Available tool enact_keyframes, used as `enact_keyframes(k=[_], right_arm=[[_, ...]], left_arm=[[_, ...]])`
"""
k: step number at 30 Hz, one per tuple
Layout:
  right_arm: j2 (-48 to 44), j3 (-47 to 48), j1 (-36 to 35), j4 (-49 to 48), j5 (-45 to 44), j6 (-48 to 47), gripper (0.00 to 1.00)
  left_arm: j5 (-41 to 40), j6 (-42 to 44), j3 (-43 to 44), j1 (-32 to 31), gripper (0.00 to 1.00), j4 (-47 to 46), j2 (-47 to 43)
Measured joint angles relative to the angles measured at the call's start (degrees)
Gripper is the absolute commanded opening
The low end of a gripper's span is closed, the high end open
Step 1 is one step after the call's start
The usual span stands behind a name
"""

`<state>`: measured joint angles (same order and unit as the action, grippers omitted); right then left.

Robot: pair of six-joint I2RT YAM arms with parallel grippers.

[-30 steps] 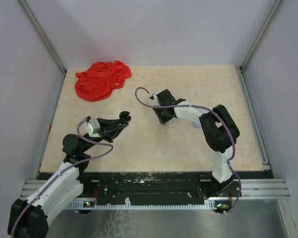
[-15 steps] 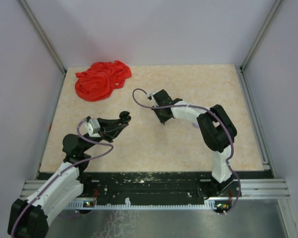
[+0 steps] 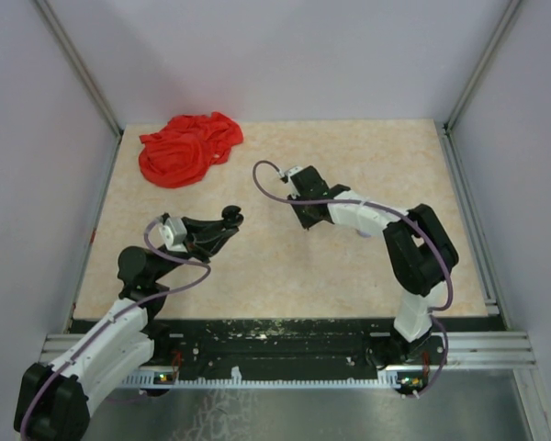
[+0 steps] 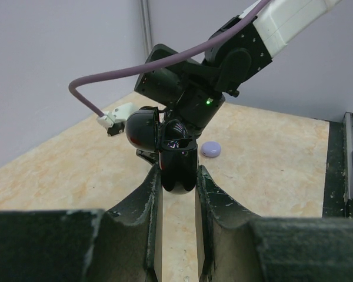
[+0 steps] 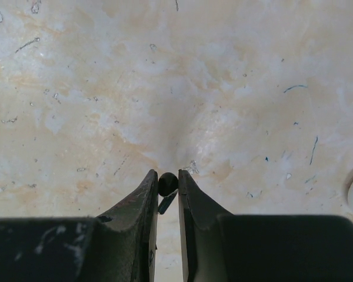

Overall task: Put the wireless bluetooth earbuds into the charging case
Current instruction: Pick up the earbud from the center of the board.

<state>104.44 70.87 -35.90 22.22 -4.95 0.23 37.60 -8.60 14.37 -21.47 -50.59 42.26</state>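
The left arm (image 3: 119, 331) stretched from its near-left base forward and to the right, wrist raised. The left gripper (image 3: 227, 218) pointed toward the right arm, its fingers (image 4: 148, 197) clamped on either side of a black charging case (image 4: 177, 169). The right arm (image 3: 413, 257) rose from its base and folded at the elbow, with the white forearm running left. The right gripper (image 3: 305, 223) pointed steeply downward, its jaws nearly together and pinching a black earbud (image 5: 167, 183) at the tips. The two grippers stood apart.
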Motion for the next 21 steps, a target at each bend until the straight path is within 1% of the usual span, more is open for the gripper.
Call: enact_keyframes(k=[5,8,11,16,21], right_arm=[[-4.13,-1.95,-0.7,-0.04,-0.92,1.29,0.14],[-8.9,-1.99,-1.95,0.02,-2.38,1.31,0.14],[-15.67,-1.53,-4.66,-0.26,-4.57,1.2,0.14],[-24.04,0.42,-10.71,-1.73,-8.48,0.2,0.15],[-28.52,1.31,-15.17,-2.8,-10.62,-1.42,0.15]], left_arm=[[-0.44,-0.44,0.0,0.0,0.01,-0.04,1.11],[-0.81,-0.61,0.0,0.0,0.01,-0.57,2.54],[-1.25,-0.79,0.02,0.0,0.01,-0.87,4.26],[-1.66,-2.27,0.96,0.04,0.01,-2.05,6.36],[-1.55,-3.56,1.95,0.04,0.01,-4.55,8.76]])
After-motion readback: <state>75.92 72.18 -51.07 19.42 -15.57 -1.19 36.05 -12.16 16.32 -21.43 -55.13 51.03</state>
